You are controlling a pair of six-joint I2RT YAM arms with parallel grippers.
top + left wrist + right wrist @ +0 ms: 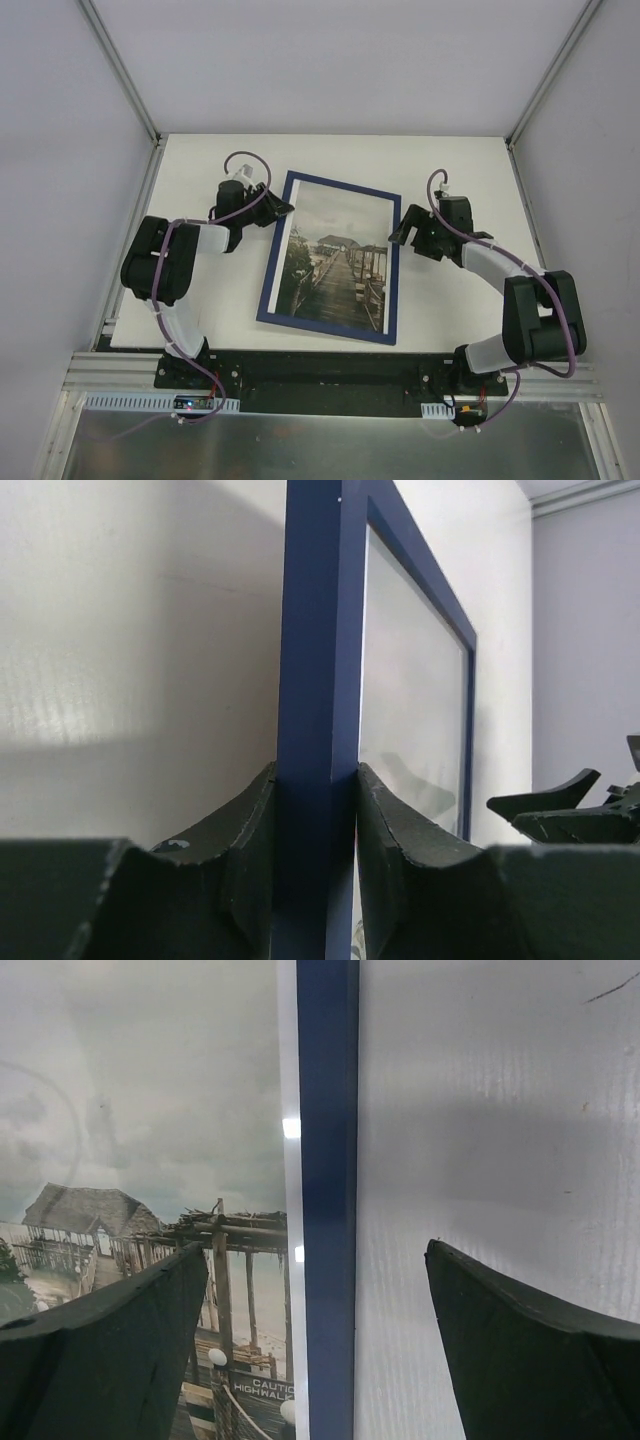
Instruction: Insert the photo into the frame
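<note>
The navy blue frame point(330, 258) lies face up on the white table, with the boardwalk photo point(335, 265) showing inside it behind the pane. My left gripper point(277, 210) is shut on the frame's left rail near its far corner; in the left wrist view the rail point(318, 680) sits pinched between my two fingers. My right gripper point(398, 233) is open, its jaws astride the frame's right rail point(327, 1200). One finger point(110, 1350) hangs over the photo point(140, 1160), the other over bare table.
The white table point(450, 180) is walled by grey panels. A black rail point(330, 370) with the arm bases runs along the near edge. My right gripper also shows at the right edge of the left wrist view point(575, 805).
</note>
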